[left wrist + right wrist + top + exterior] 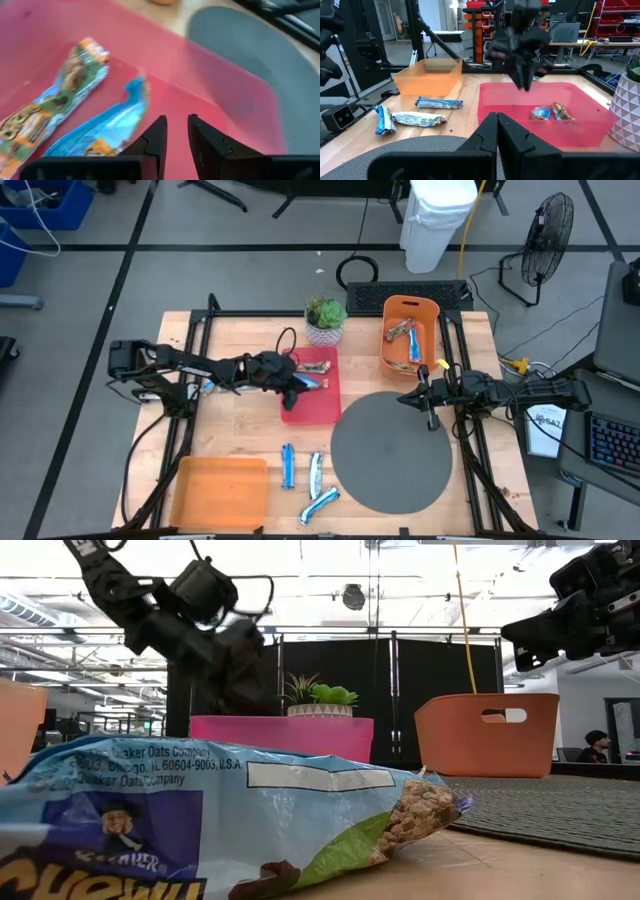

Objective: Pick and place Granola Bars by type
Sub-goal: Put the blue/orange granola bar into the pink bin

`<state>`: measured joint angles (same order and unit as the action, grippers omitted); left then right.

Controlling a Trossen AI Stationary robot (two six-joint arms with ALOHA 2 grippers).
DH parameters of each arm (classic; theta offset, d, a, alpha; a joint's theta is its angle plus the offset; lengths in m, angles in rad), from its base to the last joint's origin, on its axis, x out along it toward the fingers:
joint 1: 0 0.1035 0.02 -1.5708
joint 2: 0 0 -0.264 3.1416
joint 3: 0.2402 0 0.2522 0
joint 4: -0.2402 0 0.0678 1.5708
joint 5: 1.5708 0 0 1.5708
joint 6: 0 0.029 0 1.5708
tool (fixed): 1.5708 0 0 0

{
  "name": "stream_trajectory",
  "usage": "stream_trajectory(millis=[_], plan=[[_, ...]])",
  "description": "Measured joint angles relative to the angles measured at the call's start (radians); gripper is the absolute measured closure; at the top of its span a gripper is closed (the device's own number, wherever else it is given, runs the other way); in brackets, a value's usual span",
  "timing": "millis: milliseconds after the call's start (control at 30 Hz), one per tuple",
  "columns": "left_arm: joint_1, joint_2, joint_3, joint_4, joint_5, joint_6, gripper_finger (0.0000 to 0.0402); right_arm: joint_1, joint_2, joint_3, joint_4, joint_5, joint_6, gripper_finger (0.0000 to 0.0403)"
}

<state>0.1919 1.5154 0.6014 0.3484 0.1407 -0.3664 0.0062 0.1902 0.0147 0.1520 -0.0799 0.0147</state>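
Nearest the low camera: one granola bar [220,825] lying flat on the wood, filling the foreground. Blue shiny wrapper, white label patch, oat print at its crimped end.

Landmark: the pink tray [312,386], mid-table.

Bars inside the pink tray: two [75,115], side by side with a gap between them. One shows a blue wrapper with a twisted end, the other a green, tan and orange print. In the right wrist view they sit low toward the tray's near wall.

Bars outside it: three blue-and-white bars [305,480] on bare wood, on the near side of the pink tray, between the flat orange tray [220,492] and the grey round mat [392,450]. Further bars [405,338] lie in the deep orange bin [410,332], right of the pink tray and beside the potted plant [325,318].

Left gripper [175,131]: reaches in from the left table edge, arm stretched low, wrist angled down over the pink tray. Fingers hang well above the tray floor beside the blue bar, a narrow gap between them, nothing held.

Right gripper [428,402]: parked at the mat's edge, right of the pink tray, pointing toward it. Fingers pressed together, empty.
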Motion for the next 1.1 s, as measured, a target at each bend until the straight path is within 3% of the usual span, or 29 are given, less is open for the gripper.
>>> stream_trajectory(millis=[200, 433, 567, 1100], plan=[[0.013, -0.167, 0.000, -0.155, 0.034, 0.104, 0.0320, 0.000, 0.000, 0.000, 0.000, 0.000, 0.000, 0.0403], [0.022, -0.400, 0.001, -0.465, -0.099, 0.212, 0.0320, 0.000, 0.000, 0.000, 0.000, 0.000, 0.000, 0.0403], [0.022, -0.493, 0.001, -0.571, -0.124, 0.235, 0.0320, 0.000, 0.000, 0.000, 0.000, 0.000, 0.000, 0.0403], [0.022, -0.688, 0.000, -0.619, -0.126, 0.329, 0.0321, 0.000, 0.000, 0.000, 0.000, 0.000, 0.000, 0.0403]])
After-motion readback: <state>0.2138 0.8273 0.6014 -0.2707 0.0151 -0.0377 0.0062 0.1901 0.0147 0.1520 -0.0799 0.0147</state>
